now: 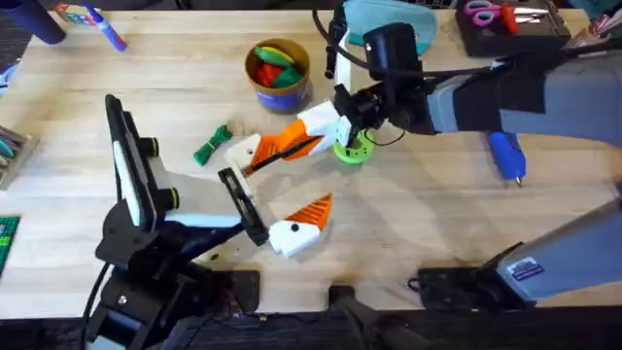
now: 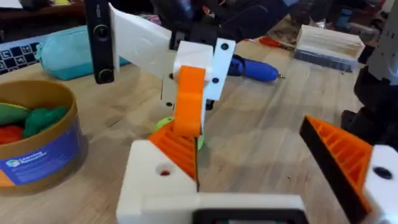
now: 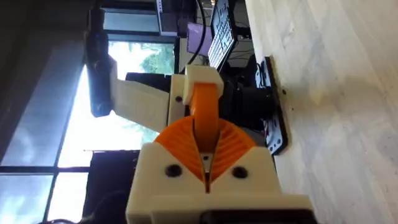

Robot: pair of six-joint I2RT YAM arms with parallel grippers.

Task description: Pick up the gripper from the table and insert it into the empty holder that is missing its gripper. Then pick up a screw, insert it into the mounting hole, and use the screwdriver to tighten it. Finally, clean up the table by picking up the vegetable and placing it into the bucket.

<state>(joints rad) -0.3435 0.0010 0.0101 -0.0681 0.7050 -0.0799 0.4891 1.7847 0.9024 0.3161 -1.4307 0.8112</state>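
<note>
Overhead, hands: My right hand (image 1: 328, 124) has its fingers clamped on the orange tip of the gripper (image 1: 264, 147). My left hand (image 1: 282, 190) is close by, wide open, left of the middle of the worktop (image 1: 437, 224).
Overhead, task things: The gripper is at centre, its cream base toward the left arm. The vegetable (image 1: 211, 144) lies just left of it and the bucket (image 1: 251, 60) sits beyond. The screwdriver (image 1: 506, 156) is well off to the right.
Overhead, hard to see: I can find no screw. A lime-green disc (image 1: 352, 151) sits under the right hand, and I cannot tell what it is.
Left wrist, gripper: The base (image 2: 155, 180) is close in, its mounting hole bare and its ribbed wedge rising into the right hand. I cannot tell whether it is fully seated in the holder.
Left wrist, handling: I judge it a light, stiff plastic part. The ribs give good purchase, but the tapered tip could squirm out, so a hold lower on the wedge looks safer.
Right wrist, grasp: The ribbed pads (image 3: 233, 146) pinch the orange wedge (image 3: 205, 112) squarely. The holder beyond is partly hidden behind the part.
</note>
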